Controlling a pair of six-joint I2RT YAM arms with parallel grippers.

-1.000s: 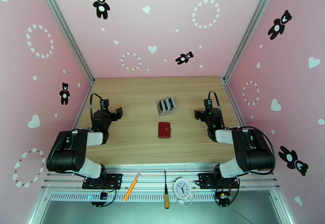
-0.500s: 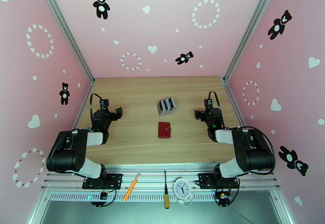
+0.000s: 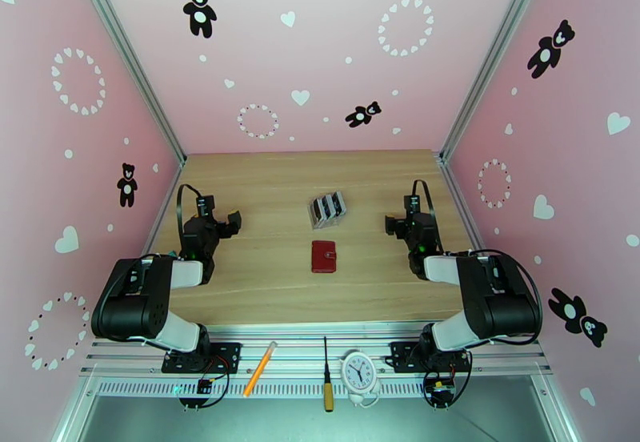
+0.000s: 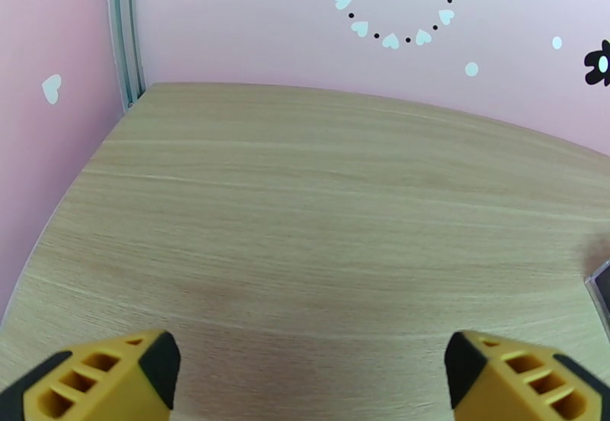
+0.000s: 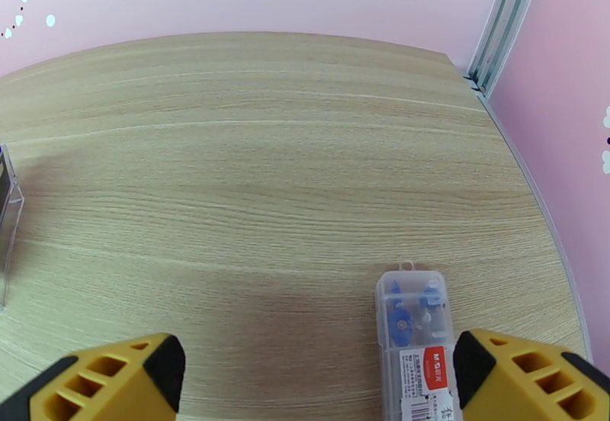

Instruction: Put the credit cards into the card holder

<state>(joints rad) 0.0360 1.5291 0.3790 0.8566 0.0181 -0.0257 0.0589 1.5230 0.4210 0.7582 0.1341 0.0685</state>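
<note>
The card holder [image 3: 323, 257], a small dark-red wallet, lies closed on the wooden table [image 3: 264, 187] near its middle. Just behind it, several dark credit cards [image 3: 329, 206] stand upright in a clear slotted stand [image 3: 313, 214]. My left gripper [image 3: 231, 222] hovers left of both, open and holding nothing; the left wrist view shows its yellow fingers [image 4: 114, 377] spread wide over bare wood. My right gripper [image 3: 391, 224] sits to their right, also open and holding nothing, with its fingers [image 5: 114, 377] far apart.
A clear plastic case [image 5: 415, 335] with blue parts lies on the table just ahead of my right gripper. The stand's edge [image 5: 8, 209] shows at the left of the right wrist view. Pink walls enclose three sides. A pen [image 3: 260, 368], a screwdriver [image 3: 326, 375] and a small clock [image 3: 359, 372] rest on the front rail.
Both wrists have shifted slightly; the left gripper's yellow fingertip no longer shows from above. The wallet and the cards have not moved.
</note>
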